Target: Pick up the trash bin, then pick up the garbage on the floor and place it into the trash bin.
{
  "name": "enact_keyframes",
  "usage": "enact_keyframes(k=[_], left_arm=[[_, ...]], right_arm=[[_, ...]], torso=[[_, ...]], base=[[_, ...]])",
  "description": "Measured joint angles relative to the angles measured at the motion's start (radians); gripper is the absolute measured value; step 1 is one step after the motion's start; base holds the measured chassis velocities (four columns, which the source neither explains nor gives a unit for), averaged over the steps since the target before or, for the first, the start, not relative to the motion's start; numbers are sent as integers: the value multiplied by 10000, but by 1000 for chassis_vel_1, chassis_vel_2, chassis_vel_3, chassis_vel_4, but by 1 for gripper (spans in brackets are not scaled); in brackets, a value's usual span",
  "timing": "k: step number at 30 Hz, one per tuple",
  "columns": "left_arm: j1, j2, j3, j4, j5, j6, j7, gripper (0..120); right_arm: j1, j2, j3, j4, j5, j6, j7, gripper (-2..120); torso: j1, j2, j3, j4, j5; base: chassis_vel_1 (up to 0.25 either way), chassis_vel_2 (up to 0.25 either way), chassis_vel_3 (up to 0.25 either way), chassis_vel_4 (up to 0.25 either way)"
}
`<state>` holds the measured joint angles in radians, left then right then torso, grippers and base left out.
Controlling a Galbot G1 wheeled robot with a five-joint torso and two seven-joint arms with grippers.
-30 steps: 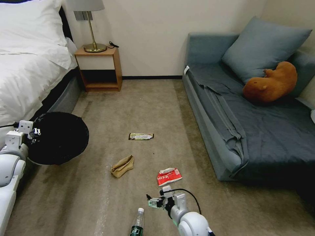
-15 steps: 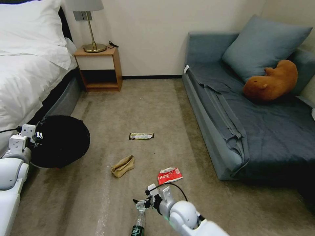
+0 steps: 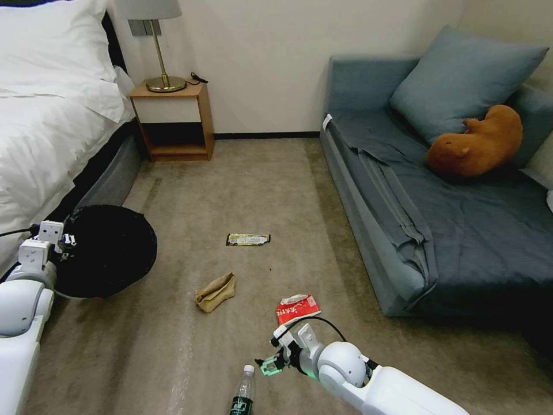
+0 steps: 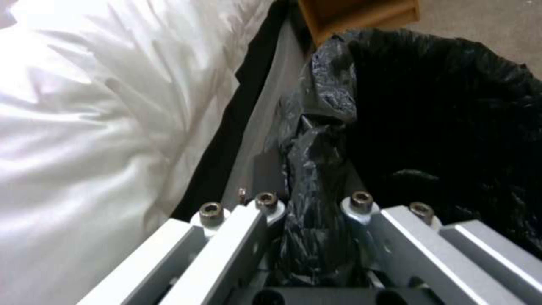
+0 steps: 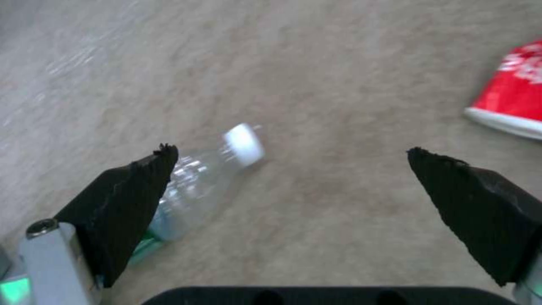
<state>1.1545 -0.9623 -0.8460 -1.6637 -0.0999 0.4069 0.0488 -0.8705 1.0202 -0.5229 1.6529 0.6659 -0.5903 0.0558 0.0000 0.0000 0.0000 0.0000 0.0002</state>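
Holding the trash bin (image 3: pixel 106 251) at my left by its black liner, left gripper (image 4: pixel 313 212) clenched on the rim, I hover the right gripper (image 3: pixel 269 364) — jaws spread wide — just right of the bottle (image 3: pixel 242 392) on the near floor. Next: centre over its neck, descend, close.

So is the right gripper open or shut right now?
Open. The right gripper has its black fingers spread wide above the carpet, the bottle beside one finger.
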Motion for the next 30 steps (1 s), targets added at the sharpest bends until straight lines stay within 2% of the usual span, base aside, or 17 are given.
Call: enact_keyframes(k=[6,10,13,24,27,30], left_arm=[[74,-166,29,-238,185,19,-20,6],[195,-198,-35,-437,189,42,-24,6],[501,-214,-229,-726,182,44,-26,6],[772,-186,-441,-1132,122,47,-24,6],[786,-206,-446,-1263,114,77,-25,6],[847,-211,-474,-1330,98,80,-26,6]], right_arm=[[918,-65,-1442,-115,557,-180,75,100],[1202,148,-1869,-409,654,-197,85,100],[1448,498,-2362,-810,742,-198,158,100],[1619,1441,-3000,-1198,1165,-372,554,100],[1446,1767,-3025,-1416,992,-381,583,100],[1348,1765,-3012,-1517,741,-381,579,100]], torso=[[0,0,-1,0,-2],[0,0,-1,-1,-2],[0,0,-1,2,-3],[0,0,-1,1,-4],[0,0,-1,1,-2],[0,0,-1,0,-4]], base=[[0,0,0,0],[0,0,0,0],[0,0,0,0],[0,0,0,0],[0,0,0,0],[0,0,0,0]])
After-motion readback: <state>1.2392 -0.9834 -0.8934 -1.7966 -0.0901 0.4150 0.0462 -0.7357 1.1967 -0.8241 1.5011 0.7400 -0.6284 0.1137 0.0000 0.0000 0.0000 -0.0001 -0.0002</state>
